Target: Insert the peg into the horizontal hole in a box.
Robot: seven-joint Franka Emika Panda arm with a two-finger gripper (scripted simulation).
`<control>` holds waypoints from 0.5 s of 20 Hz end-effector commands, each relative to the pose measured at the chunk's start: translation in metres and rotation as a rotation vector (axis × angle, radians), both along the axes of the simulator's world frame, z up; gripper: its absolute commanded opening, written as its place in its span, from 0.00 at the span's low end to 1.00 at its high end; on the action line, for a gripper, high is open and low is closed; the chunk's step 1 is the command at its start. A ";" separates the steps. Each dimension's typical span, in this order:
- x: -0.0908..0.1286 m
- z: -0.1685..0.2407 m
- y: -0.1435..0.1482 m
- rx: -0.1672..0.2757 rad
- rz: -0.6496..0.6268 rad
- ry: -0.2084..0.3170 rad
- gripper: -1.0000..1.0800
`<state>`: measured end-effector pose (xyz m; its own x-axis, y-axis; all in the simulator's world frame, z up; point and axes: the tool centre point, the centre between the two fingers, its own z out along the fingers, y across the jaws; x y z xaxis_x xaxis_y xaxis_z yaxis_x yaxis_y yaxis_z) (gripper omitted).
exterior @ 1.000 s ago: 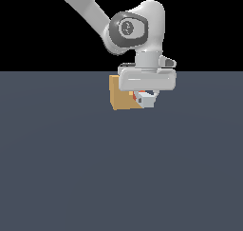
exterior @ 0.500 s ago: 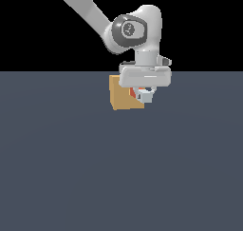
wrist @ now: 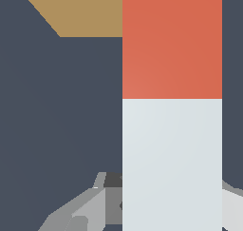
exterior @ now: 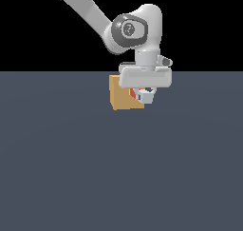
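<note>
**Peg at the box face, insertion not confirmed**

My hand [exterior: 144, 93] is clenched on the peg [wrist: 172, 130], gripping its white-grey part. The red-orange end leads, pointing toward 10 o'clock in the exterior view, at the box [exterior: 121, 99] on the bench [exterior: 118, 178]. The hole I cannot see. Lift and approach look done; seating remains.

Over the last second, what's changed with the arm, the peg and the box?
Very little. The gripper, holding the peg, has shifted slightly toward the box, which lies to the exterior view's left, so the peg's white end sits a bit closer to the cube. The grip on the peg is unchanged, and the box has not moved. Whether the red end has entered the hole cannot be seen.
</note>
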<state>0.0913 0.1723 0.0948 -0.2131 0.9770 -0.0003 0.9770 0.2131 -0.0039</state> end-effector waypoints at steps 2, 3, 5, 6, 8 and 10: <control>0.002 0.004 0.001 0.002 0.001 -0.006 0.00; 0.002 0.004 0.001 0.002 0.001 -0.006 0.00; 0.001 0.002 0.001 0.001 0.001 -0.003 0.00; 0.000 0.002 0.002 0.001 0.001 -0.003 0.00; -0.001 0.002 0.008 0.001 0.001 -0.003 0.00; -0.004 0.002 0.018 0.001 0.001 -0.003 0.00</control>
